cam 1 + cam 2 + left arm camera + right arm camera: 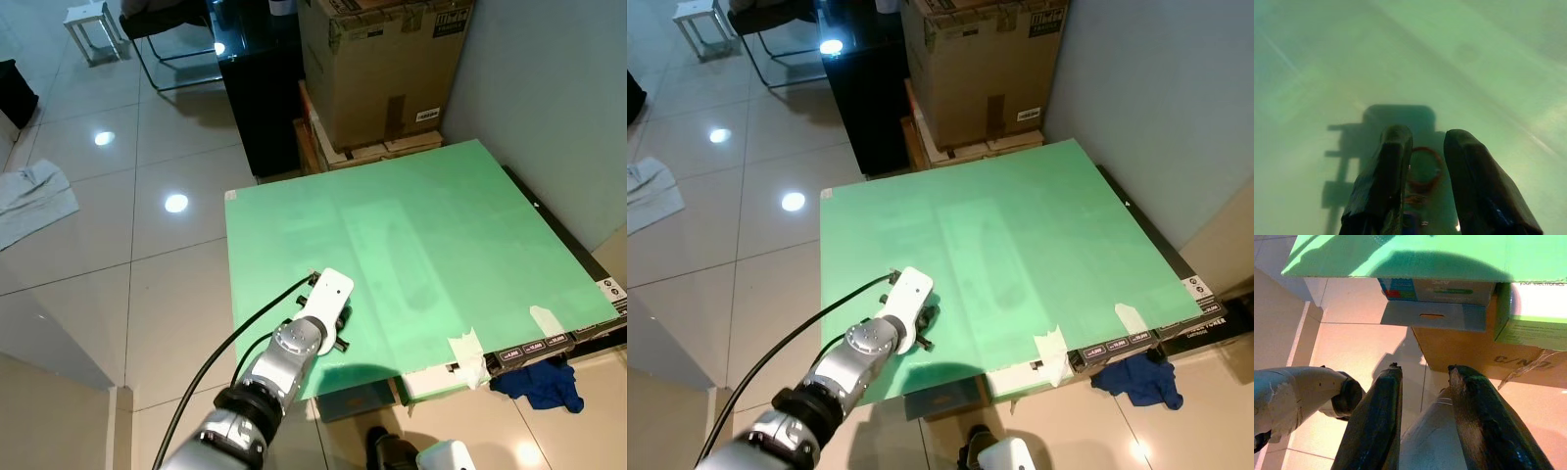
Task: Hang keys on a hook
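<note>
Green flat board lying on low boxes is the landmark, and the left gripper is lowered onto its near left corner, the silver left arm with its black cable reaching in from the floor side. In the left wrist view the two black fingers stand a little apart over the board's surface, with a thin reddish-brown key ring lying in the gap between them; smaller parts of the keys close to the wrist are too blurred to make out, and I cannot tell whether the fingers touch the ring. The right gripper hangs out in front of the board's near edge, higher than the board top, its fingers parted with nothing between them, pointing at the beige tiled floor and the cardboard boxes under the board. Beyond the board's far edge stands a large brown cardboard carton, with a black cabinet just beside it. At the board's near right corner, a crumpled blue cloth lies on the floor.
</note>
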### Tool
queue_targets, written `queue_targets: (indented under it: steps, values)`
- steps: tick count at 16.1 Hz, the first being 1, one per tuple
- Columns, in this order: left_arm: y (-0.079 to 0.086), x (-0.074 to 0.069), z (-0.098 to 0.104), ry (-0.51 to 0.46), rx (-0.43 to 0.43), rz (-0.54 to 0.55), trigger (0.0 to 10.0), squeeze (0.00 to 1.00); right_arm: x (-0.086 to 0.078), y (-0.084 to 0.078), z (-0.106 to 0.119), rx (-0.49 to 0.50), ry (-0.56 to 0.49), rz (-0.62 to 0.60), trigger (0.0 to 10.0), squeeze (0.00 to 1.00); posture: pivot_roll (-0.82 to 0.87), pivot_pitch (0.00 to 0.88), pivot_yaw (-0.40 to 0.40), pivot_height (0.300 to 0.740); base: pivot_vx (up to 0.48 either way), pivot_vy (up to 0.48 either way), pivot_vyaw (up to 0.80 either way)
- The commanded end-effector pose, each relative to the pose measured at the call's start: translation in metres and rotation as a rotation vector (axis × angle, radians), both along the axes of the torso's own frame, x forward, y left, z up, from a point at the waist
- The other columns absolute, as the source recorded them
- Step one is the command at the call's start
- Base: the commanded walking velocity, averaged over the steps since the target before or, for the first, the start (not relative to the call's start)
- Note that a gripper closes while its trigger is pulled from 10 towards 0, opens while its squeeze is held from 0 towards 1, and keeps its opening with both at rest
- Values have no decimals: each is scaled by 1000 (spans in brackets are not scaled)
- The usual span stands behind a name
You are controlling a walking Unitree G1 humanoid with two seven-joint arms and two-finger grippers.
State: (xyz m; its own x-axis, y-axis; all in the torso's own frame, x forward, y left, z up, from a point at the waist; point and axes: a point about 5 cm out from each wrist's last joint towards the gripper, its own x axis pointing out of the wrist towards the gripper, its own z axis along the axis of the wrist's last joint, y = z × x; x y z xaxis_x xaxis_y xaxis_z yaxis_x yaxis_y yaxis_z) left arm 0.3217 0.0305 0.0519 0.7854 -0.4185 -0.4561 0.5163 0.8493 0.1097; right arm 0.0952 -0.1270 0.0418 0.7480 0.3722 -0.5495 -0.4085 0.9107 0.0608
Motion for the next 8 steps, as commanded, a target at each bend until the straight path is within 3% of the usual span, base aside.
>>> queue_targets:
  steps: [1, 8]
  values:
    - [1, 2, -1, 0, 11, 34, 10000, 0, -4, -2, -5, 5, 22, 0, 10000, 0, -332, 216, 109, 740, 0, 0, 0]
    - [3, 8, -2, 7, 39, 98, 9882, 0, -11, -11, -19, -7, 40, -2, 10000, 0, -348, 220, 111, 740, 0, 0, 0]
